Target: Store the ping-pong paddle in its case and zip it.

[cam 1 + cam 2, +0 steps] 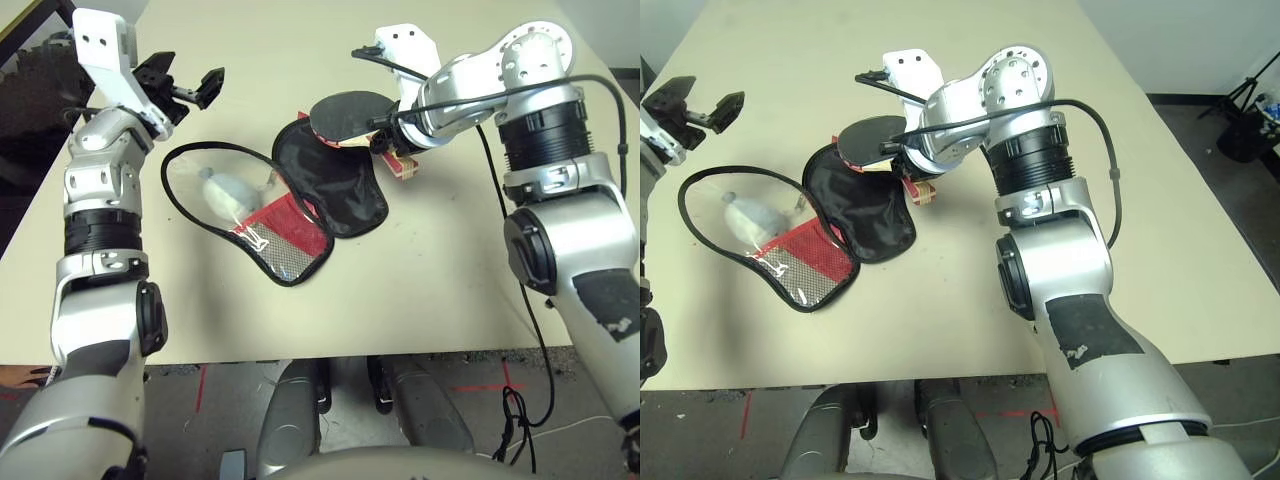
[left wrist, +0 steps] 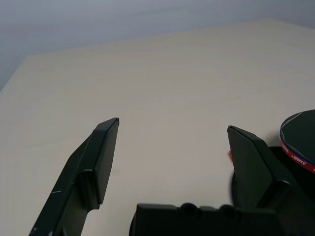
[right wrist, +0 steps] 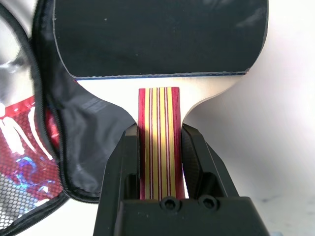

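The ping-pong paddle [image 1: 345, 110] has a round black blade and a striped wooden handle. My right gripper [image 3: 158, 129] is shut on that handle, its fingers [image 3: 123, 152] pressing both sides. The blade hangs over the far edge of the case [image 1: 330, 185], which lies unzipped and spread flat: a black inner half on the right, and a red half with a mesh and clear pocket [image 1: 285, 235] on the left. My left gripper [image 1: 185, 90] stands open above the table, behind the case's left half, with nothing between its fingers.
A whitish-grey soft pouch [image 1: 228, 192] lies in the case's left half, under the clear pocket. The beige table [image 1: 450, 270] has bare surface to the right and in front of the case. A black cable hangs along my right arm.
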Motion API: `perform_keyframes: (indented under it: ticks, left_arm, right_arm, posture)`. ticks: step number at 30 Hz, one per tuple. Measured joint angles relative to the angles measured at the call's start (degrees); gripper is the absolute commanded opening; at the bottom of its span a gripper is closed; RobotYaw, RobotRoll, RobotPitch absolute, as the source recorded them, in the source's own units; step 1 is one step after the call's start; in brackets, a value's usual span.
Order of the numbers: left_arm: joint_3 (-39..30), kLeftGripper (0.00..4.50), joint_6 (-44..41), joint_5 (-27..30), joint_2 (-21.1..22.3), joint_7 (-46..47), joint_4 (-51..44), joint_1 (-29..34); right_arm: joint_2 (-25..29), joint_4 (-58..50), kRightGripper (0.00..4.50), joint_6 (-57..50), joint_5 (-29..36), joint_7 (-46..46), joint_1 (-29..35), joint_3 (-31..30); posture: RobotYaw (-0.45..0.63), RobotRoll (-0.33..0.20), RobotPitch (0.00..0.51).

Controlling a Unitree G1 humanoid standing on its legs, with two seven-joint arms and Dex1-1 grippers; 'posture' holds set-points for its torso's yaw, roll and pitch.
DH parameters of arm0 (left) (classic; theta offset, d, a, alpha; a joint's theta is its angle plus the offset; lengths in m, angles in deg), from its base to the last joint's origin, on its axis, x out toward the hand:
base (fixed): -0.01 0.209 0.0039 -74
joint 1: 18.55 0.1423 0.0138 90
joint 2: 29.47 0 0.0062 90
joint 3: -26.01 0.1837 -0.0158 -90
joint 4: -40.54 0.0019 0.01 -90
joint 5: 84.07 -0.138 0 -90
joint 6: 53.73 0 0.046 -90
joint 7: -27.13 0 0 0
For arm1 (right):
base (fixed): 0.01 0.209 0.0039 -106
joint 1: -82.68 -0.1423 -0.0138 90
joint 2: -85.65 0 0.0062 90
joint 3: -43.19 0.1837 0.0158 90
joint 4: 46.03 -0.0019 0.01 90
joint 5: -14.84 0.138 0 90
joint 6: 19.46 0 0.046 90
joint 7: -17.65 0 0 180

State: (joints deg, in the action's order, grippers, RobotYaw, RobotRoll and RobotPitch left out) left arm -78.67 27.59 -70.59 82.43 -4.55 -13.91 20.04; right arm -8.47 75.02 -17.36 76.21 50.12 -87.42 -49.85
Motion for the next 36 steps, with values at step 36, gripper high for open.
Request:
perform_keyframes:
  ticks: [36]
  left_arm:
    - [-1.1,4.50,-0.8,0.7,1.3,1.0,-3.2,3.3]
  right_arm:
    - [-15.7,3.4,1.20,10.0,-39.1,-20.6,6.9,9.0]
  posture:
    - [-0.04,0.000,0.185]
